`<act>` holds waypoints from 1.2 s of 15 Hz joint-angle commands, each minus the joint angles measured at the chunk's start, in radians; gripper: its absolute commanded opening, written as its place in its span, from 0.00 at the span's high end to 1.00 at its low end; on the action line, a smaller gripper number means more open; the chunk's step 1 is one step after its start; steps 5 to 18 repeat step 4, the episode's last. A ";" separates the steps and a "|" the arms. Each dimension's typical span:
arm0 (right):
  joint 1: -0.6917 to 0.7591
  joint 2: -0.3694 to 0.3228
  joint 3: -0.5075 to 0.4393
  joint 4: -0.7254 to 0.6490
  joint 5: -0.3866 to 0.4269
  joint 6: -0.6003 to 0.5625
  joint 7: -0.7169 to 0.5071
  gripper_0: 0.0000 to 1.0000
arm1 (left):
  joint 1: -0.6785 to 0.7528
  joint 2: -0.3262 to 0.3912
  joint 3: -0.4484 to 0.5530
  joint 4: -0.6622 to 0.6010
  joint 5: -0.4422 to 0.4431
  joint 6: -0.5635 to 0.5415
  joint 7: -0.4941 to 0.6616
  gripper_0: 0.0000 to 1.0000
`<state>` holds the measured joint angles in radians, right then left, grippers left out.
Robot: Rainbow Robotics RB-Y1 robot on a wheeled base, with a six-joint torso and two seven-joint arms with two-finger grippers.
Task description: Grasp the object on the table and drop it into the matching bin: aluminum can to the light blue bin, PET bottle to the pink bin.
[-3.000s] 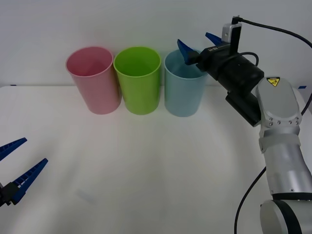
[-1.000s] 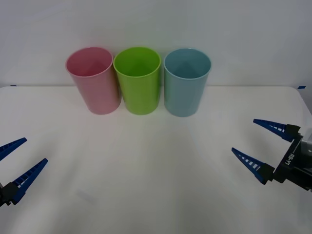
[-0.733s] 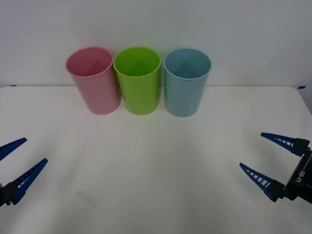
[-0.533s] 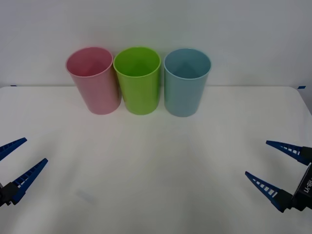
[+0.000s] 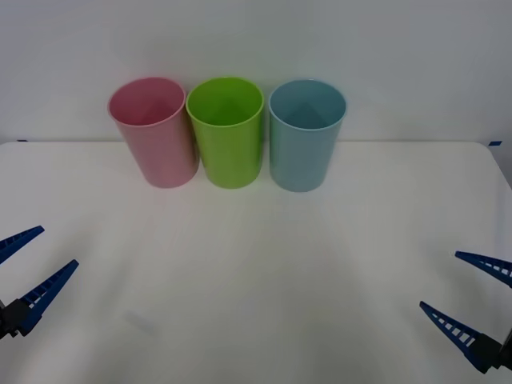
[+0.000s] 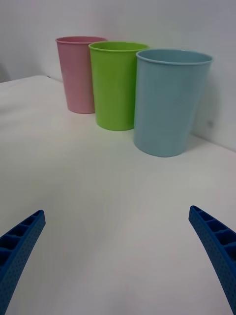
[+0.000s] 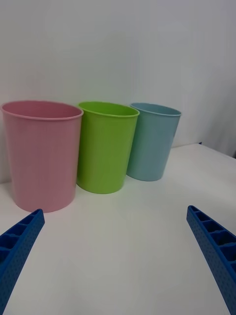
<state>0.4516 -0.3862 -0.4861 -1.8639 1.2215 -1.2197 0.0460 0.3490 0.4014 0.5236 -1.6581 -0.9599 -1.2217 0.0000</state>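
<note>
The right gripper (image 5: 478, 308) hangs well above the near right part of the table (image 5: 264, 272), well apart from the blue bin (image 5: 306, 134) and nearer the robot than it; its two ribbed blue fingers (image 5: 453, 330) stand wide apart with nothing between them and nothing touching them. From its own wrist camera the same fingers (image 6: 19, 243) spread to either side over bare white surface, and the blue bin (image 6: 168, 101) stands ahead of them. The left gripper (image 5: 24, 270) hovers over the near left part of the table, far from the blue bin on the other side, its fingers (image 5: 44, 293) likewise spread wide and holding nothing; in its wrist view the fingers (image 7: 212, 246) frame the row of bins. The table is a wide plain white surface, backed by a pale blank wall (image 5: 256, 40). Three tall round bins stand upright in a row at the far side of the table, open mouths up, each tapering toward its base: the green bin (image 5: 228, 132) is just beside the blue bin on its left, their rims almost touching, and the pink bin (image 5: 155, 130) is next beyond the green one. What can be seen of the blue bin's inside from the front camera is an even blue wall; its bottom is hidden, so I cannot tell where the can is or which way it points.
</note>
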 commanded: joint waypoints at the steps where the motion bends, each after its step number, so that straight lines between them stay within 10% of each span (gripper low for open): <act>1: 0.009 0.001 0.003 0.000 0.012 0.000 0.000 0.00 | 0.000 0.000 0.000 0.000 0.000 0.000 0.000 0.00; 18: 0.009 0.001 0.003 0.000 0.012 0.000 0.000 0.00 | 0.000 0.000 0.000 0.000 0.000 0.000 0.000 0.00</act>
